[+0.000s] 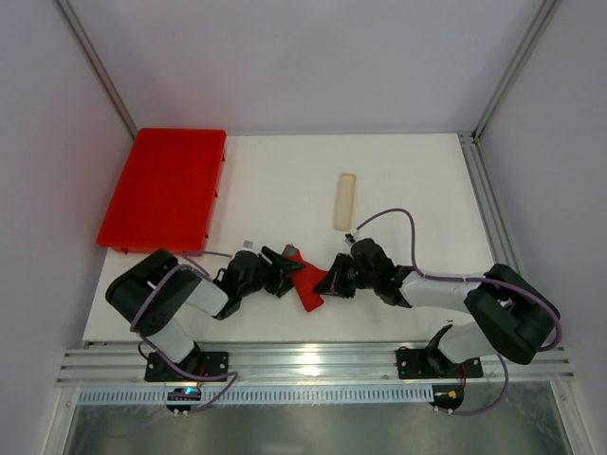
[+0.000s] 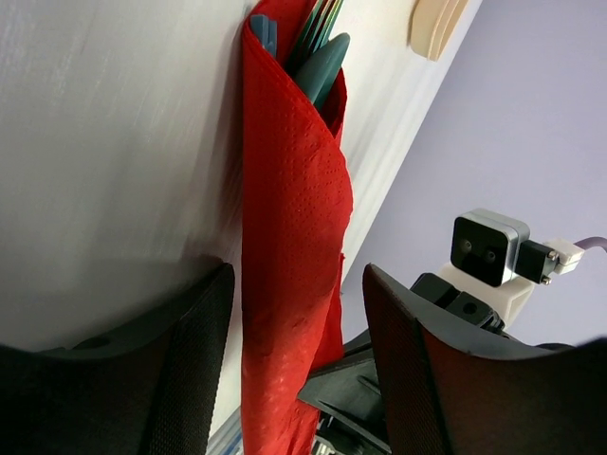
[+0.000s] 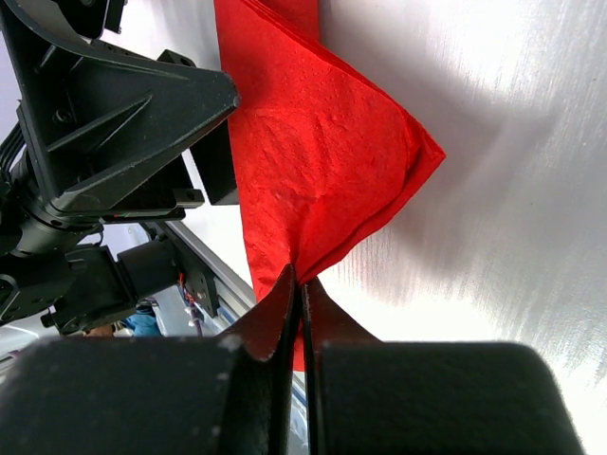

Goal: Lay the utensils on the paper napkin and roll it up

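The red paper napkin (image 1: 305, 282) lies between the two grippers, folded over into a loose roll (image 2: 289, 237). The teal utensils (image 2: 318, 57) stick out of the roll's far end; only their tips show. My left gripper (image 1: 283, 268) is open, its fingers (image 2: 185, 360) on either side of the roll (image 2: 296, 351) without closing on it. My right gripper (image 1: 332, 281) is shut, pinching an edge of the napkin (image 3: 322, 161) between its fingertips (image 3: 302, 289).
A big red plastic tray (image 1: 166, 187) sits at the back left. A pale beige oblong strip (image 1: 344, 200) lies on the white table behind the grippers, also in the left wrist view (image 2: 436, 24). The table's front rail (image 1: 303, 360) runs close below the arms.
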Robot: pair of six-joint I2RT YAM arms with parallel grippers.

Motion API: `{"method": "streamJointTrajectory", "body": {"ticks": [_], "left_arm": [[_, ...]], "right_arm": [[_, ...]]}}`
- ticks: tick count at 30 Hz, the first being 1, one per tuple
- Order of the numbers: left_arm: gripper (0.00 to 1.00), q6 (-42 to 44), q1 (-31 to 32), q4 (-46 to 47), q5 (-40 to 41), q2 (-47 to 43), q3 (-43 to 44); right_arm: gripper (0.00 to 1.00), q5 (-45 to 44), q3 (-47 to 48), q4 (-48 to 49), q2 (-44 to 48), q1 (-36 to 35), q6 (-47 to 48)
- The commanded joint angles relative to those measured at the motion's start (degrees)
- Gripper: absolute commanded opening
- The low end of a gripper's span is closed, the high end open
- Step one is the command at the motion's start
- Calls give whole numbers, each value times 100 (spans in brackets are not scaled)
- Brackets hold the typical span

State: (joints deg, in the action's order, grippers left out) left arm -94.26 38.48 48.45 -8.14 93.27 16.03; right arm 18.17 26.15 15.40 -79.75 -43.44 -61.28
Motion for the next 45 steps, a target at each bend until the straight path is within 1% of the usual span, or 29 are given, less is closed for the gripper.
{"method": "streamJointTrajectory", "body": {"ticks": [1,14,16,19,29,30,32,35,36,38,39,43,45], "left_arm": [[59,215,-51,16,102,208,-39],[54,443,-69,578,-3,595,93],[52,487,-77,631,-47,692,137],[50,593,-77,657,-47,789,216],[42,707,-113,1290,-3,1087,155],[38,716,-121,1386,14,1114,146],[35,733,-130,1509,41,1201,128],[20,751,-165,1799,-12,1324,93],[12,751,-200,2000,-56,1438,84],[6,742,-227,2159,-108,1544,102],[0,777,-236,2239,-143,1658,119],[0,874,-236,2564,-258,1835,190],[0,1066,-253,2687,-311,1835,216]], "right_arm": [[4,55,232,244,82,-33,-34],[4,81,250,244,29,-33,-25],[4,81,241,244,20,-33,-25],[4,72,259,236,-15,-33,-16],[4,72,241,253,-85,-33,10],[4,81,241,244,-85,-33,10],[4,81,241,244,-85,-24,10],[4,72,224,236,-85,-33,28],[4,64,224,236,-94,-33,37],[3,63,215,218,-85,-33,54],[4,63,224,201,-102,-33,72],[4,178,329,121,-164,-42,309],[4,38,355,-71,-68,-50,502]]}}
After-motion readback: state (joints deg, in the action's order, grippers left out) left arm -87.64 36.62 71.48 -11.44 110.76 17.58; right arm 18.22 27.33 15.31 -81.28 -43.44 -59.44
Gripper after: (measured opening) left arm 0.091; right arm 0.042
